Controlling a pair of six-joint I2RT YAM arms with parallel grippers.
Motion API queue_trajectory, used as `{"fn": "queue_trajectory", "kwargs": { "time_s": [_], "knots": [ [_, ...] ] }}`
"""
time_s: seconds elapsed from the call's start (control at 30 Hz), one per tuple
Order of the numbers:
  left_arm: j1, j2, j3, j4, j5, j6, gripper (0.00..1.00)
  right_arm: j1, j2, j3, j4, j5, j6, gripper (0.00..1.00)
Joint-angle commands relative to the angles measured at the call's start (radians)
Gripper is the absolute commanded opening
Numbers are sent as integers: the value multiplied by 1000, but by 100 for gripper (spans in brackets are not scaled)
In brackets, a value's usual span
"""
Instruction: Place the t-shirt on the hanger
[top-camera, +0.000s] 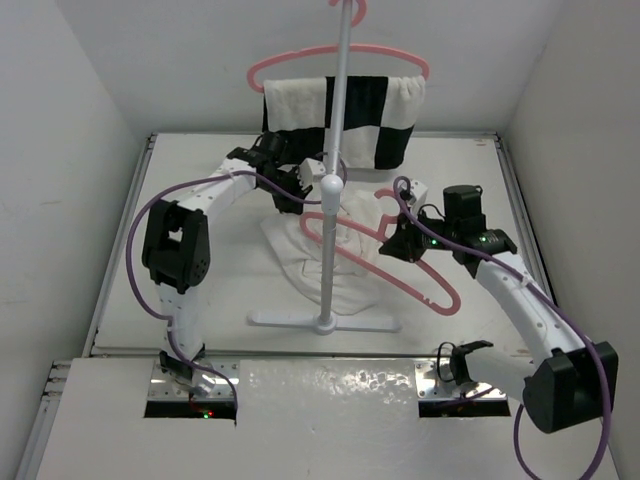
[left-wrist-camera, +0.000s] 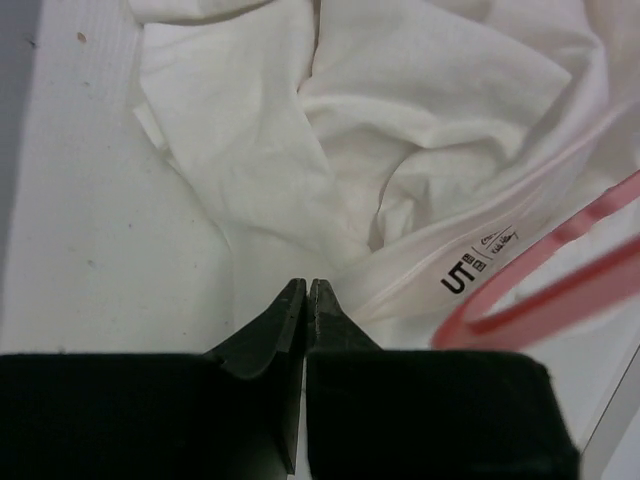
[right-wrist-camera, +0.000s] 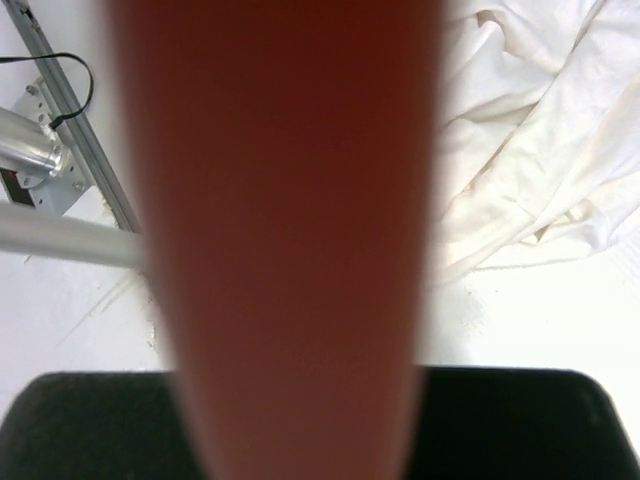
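The white t-shirt (top-camera: 300, 262) lies crumpled on the table around the foot of the stand. Its collar with a printed label shows in the left wrist view (left-wrist-camera: 400, 120). The red print is hidden. My left gripper (top-camera: 297, 200) is shut, its tips (left-wrist-camera: 308, 290) at the shirt's edge beside the collar, with no cloth seen between them. My right gripper (top-camera: 398, 243) is shut on the pink hanger (top-camera: 440, 285) near its neck and holds it slanted over the shirt's right side. The hanger fills the right wrist view (right-wrist-camera: 290, 220) as a blur and hides the fingers. The hanger's end also shows in the left wrist view (left-wrist-camera: 560, 295).
A white stand's pole (top-camera: 335, 180) rises from a flat base (top-camera: 325, 321) in the middle, between the grippers. A twin pink hanger (top-camera: 340, 62) with a black-and-white checkered cloth (top-camera: 340, 125) hangs on it at the back. White walls enclose the table.
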Motion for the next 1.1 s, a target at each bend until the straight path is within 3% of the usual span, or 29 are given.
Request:
{"fn": "queue_trajectory", "kwargs": {
  "time_s": [0.0,0.17,0.53,0.67,1.07],
  "knots": [
    [-6,-72,-2,60,54,-52,0,6,78,64,86,-25,-25,0],
    [-4,-76,-17,34,67,-29,0,8,157,130,28,1,-115,0],
    [-6,-81,-11,38,76,-27,0,14,183,145,19,20,-134,0],
    [-6,-96,10,72,126,-66,0,31,206,116,-3,35,-143,0],
    [-6,-151,9,-54,272,36,0,59,224,81,77,35,-103,0]
  ]
}}
